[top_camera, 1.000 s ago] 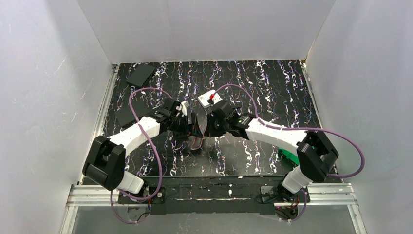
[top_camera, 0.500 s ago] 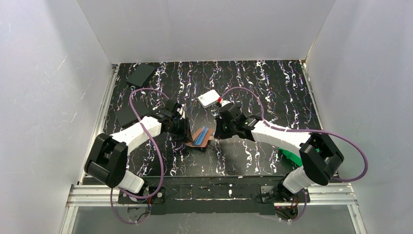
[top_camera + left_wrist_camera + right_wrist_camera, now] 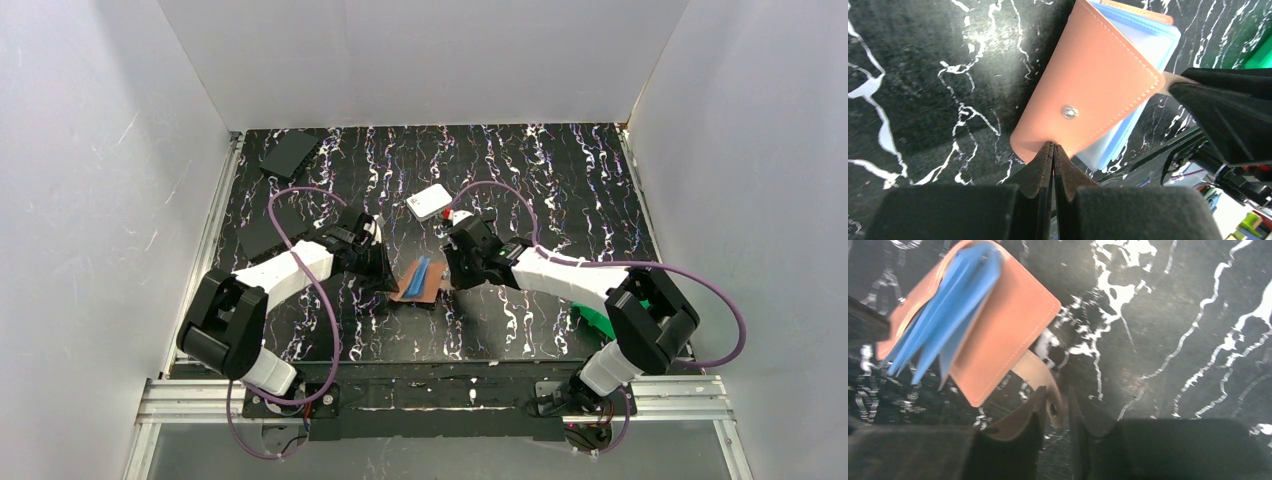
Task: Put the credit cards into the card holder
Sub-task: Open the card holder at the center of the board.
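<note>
The orange-brown card holder (image 3: 418,280) lies on the table between my grippers, half open, with its light-blue inner panels (image 3: 943,310) fanned out. My left gripper (image 3: 1053,146) is shut, its tips pinched on the edge of the cover just below the snap stud (image 3: 1069,112). My right gripper (image 3: 1057,395) is open. The snap tab (image 3: 1035,372) curls loosely between its fingers, resting against the left one. Two dark flat boxes lie at the far left, one (image 3: 290,153) by the back corner, the other (image 3: 262,235) beside my left arm.
A white rounded box (image 3: 428,202) sits just behind the grippers. A green bin (image 3: 598,320) is partly hidden under my right arm. White walls close the table on three sides.
The card holder came down from between the raised grippers onto the table. My left gripper closed on its cover edge, and my right gripper opened off the snap tab.
</note>
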